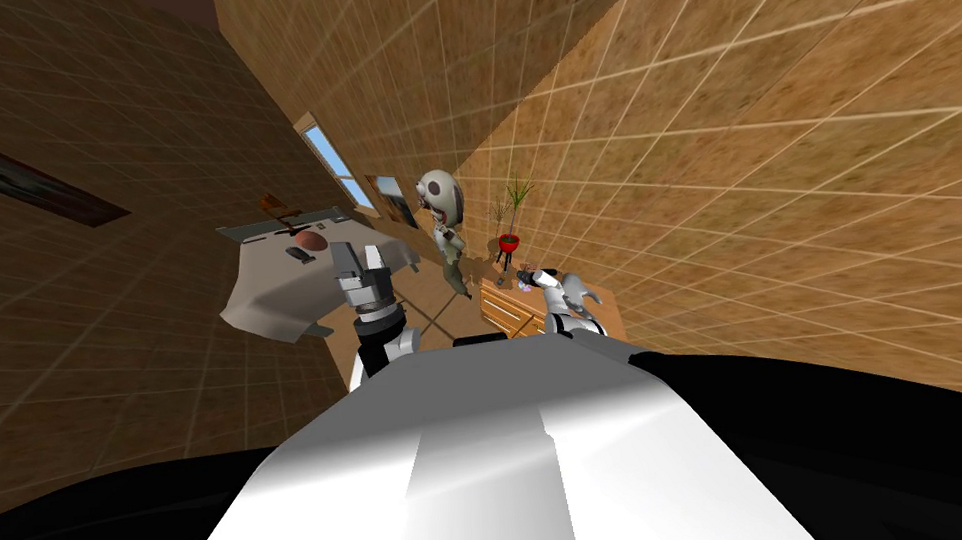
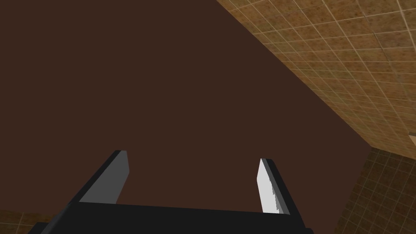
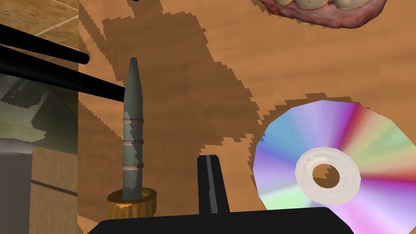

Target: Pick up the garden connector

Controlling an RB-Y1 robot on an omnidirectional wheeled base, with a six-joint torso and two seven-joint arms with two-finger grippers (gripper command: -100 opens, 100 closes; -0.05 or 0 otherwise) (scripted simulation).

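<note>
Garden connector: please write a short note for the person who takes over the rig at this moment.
Left gripper: jaws open, empty, idle at front left.
Right gripper: jaws shut, empty, low over the wooden table.
The grey, tapered garden connector with a brass base is on that table, close beside the shut jaws, not between them. A rainbow-coloured disc lies on their other side.
Done: right gripper is at the connector.
Left: open the jaws, centre them on the connector, close, lift.
</note>
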